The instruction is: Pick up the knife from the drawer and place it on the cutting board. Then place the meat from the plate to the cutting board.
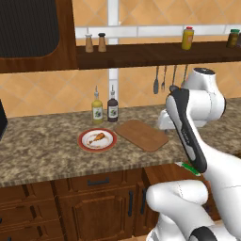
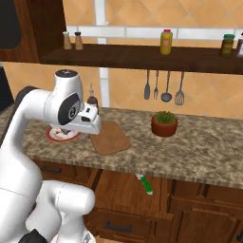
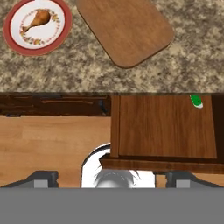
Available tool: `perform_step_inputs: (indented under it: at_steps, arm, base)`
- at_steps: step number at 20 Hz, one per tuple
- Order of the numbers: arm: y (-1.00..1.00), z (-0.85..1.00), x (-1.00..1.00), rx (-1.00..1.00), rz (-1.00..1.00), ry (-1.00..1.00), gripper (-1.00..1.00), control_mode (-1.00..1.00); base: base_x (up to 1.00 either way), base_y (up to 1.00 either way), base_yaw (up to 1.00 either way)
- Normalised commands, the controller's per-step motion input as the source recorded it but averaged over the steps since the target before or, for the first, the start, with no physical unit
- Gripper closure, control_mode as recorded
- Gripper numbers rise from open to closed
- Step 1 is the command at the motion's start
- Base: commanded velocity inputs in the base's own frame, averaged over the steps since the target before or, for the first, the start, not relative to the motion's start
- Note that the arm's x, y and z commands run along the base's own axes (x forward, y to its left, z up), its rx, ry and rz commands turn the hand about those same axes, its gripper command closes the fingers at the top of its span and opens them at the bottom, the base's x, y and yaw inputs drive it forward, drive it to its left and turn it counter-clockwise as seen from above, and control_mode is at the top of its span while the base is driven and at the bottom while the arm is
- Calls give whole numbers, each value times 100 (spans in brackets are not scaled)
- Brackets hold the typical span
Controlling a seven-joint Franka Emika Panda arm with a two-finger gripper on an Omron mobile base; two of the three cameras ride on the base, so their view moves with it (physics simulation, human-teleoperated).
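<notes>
The dark brown drawer [image 2: 121, 190] stands pulled out below the counter edge. In it lies the knife [image 2: 145, 184], with its green handle [image 3: 197, 101] near the drawer's back right corner. On the counter the cutting board [image 3: 124, 30] lies bare beside the red-rimmed plate [image 3: 15, 41], which carries the meat [image 3: 37, 19]. My gripper [image 3: 111, 179] hangs high above the drawer's front, open and with nothing between its fingers. In the right base view my gripper [image 2: 90, 128] hovers over the counter's front edge, left of the board [image 2: 110, 137].
Two bottles [image 1: 104, 108] stand behind the plate. A potted plant [image 2: 164, 123] sits right of the board. Utensils [image 2: 163, 85] hang on the wall under a shelf [image 2: 142, 54] with jars. Closed cabinet fronts [image 1: 94, 202] lie left of the drawer.
</notes>
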Motion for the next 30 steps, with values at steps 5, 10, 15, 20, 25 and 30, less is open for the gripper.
perform_step_inputs:
  at_steps: [5, 10, 15, 20, 25, 30]
  arm:
    - [-2, -54, -36, 2, 0, 0, -100, -100]
    - [0, -23, -15, -1, 0, 1, -100, -100]
    - [4, -3, -2, 0, 0, 0, -100, -100]
    - [0, 0, 0, 0, 0, 0, -100, 100]
    - [0, 0, 0, 0, 0, 0, -100, 100]
    - [0, 0, 0, 0, 0, 0, -100, 100]
  base:
    - [0, 0, 0]
    - [0, 0, 0]
    - [0, 0, 0]
    - [-6, 57, 0]
    - [0, 57, 0]
    - [0, 55, 0]
